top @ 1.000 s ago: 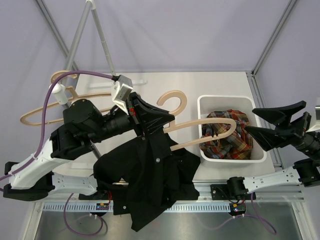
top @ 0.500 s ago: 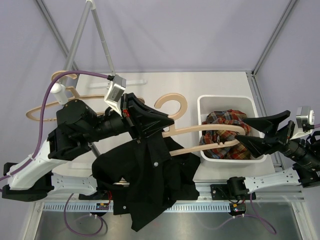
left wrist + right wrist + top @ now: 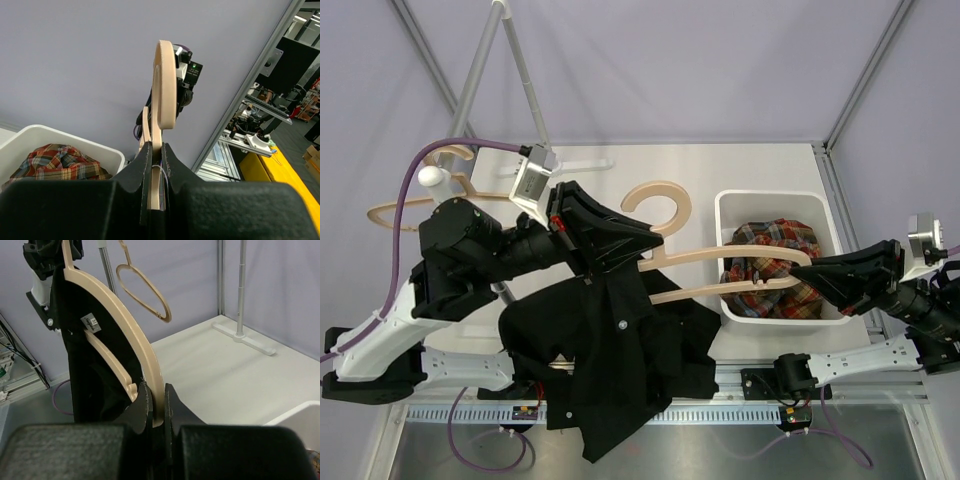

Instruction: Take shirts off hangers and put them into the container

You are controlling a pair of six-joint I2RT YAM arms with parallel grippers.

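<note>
Hanger (image 3: 720,254) lying left-right, hook (image 3: 660,185) toward rear, left pincer (image 3: 645,252) and right pincer (image 3: 817,272) both clamped on it

Premises are presenting as a robotics laboratory — a screened test cell. Pale lavender screens (image 3: 700,70) are enclosing a white table (image 3: 760,165) on its far, left and right sides, with aluminium frame posts (image 3: 860,80) running up at the corners. A slotted aluminium rail (image 3: 740,410) is lining the near edge beside white-and-black robot arms (image 3: 390,330) and trailing purple cables (image 3: 470,147). Past the screen's edge, the left wrist view is showing an open workshop floor — black monitors (image 3: 295,60), a yellow bench (image 3: 270,170) and strip lights (image 3: 302,17) overhead.
</note>
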